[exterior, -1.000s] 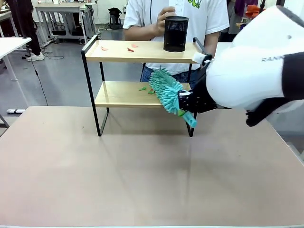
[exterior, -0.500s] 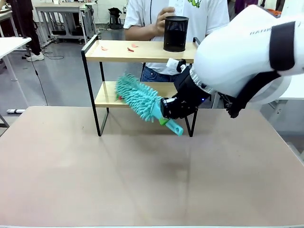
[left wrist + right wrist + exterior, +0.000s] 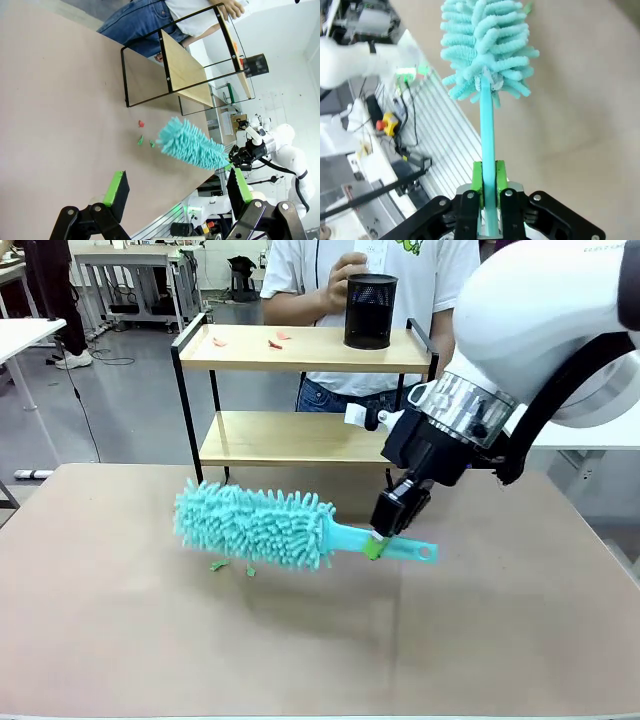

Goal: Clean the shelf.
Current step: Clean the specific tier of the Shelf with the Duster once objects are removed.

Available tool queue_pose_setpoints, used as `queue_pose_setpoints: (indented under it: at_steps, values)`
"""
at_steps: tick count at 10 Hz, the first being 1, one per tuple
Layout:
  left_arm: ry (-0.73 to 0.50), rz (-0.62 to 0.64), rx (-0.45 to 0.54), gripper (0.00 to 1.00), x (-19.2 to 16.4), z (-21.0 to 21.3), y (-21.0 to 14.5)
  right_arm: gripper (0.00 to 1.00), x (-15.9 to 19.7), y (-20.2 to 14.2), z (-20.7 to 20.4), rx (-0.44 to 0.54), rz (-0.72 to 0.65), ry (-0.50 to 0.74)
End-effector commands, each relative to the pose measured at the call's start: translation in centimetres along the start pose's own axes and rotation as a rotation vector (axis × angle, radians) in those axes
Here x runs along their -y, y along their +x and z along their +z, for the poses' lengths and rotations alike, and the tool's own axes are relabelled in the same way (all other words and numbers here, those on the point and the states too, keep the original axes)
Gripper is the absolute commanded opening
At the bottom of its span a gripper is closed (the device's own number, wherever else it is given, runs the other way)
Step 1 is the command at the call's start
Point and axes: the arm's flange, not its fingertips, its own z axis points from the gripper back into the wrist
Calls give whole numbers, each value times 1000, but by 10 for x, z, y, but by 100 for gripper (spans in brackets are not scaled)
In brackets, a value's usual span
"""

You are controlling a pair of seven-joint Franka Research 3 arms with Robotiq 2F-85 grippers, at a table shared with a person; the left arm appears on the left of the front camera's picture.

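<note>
**Teal duster clamped low over the table, shelf standing behind**

Teal chenille is fluffing out along the head of a long plastic-handled duster (image 3: pixel 255 525). The right gripper (image 3: pixel 378 545) is clamping it by the handle, its green pads (image 3: pixel 477 177) pressing both sides of the thin teal shaft. The duster is hanging nearly level just above the brown table (image 3: pixel 300 660). Its head is reaching off to this gripper's left and the handle's end is poking out to its right.

Beyond the gripper, toward the person, the small two-tier shelf (image 3: pixel 290 437) of light wooden boards in a thin black metal frame is standing on the table, apart from the duster. A few small green paper scraps (image 3: pixel 218 565) are lying on the table under the duster's head, left of the gripper. Orange-red bits (image 3: pixel 275 343) are sitting on the shelf's top board. A black cylindrical mesh cup (image 3: pixel 370 310) is resting on that board above the gripper, with the person's hand (image 3: pixel 345 280) behind it.

The left gripper (image 3: pixel 177 187) is hanging with its jaws spread wide and nothing between them, the duster and shelf well ahead of it.
</note>
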Motion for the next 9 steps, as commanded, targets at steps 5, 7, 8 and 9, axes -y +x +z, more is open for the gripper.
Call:
queue_pose_setpoints:
  at_steps: [5,7,8,9]
  values:
    - [-24,-21,17,100,1,-2,1,12,15,-13,19,6,40,99]
    - [-24,-21,17,100,1,-2,1,12,14,-33,39,50,21,131]
    - [-24,-21,17,100,1,-2,1,12,10,-57,61,77,-7,180]
    - [-24,-21,17,100,1,-2,1,12,9,-90,89,95,-55,218]
